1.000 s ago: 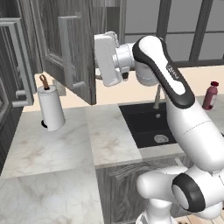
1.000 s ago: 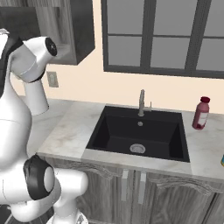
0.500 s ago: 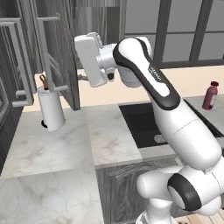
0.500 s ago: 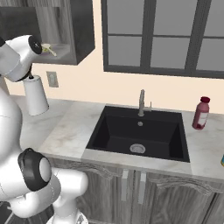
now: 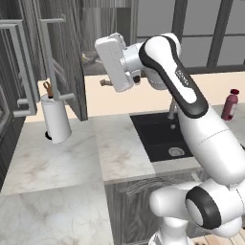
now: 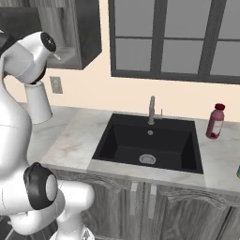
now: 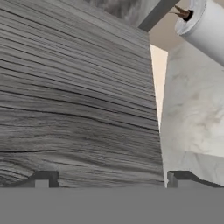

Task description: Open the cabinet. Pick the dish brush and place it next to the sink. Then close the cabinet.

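Cabinet (image 5: 72, 62) door swung wider since earlier, edge-on, long handle (image 5: 48, 57) vertical, gripper (image 7: 107, 177) open and clear of it.

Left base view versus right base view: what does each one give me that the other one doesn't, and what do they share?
Left base view: the cabinet door standing open with its silver bar handle, and the tall silver-framed cabinet beside it.
Right base view: the wall outlet and the lower cabinet doors under the sink.
Shared: the paper towel roll, the black sink, the faucet, the red bottle and the marble counter.
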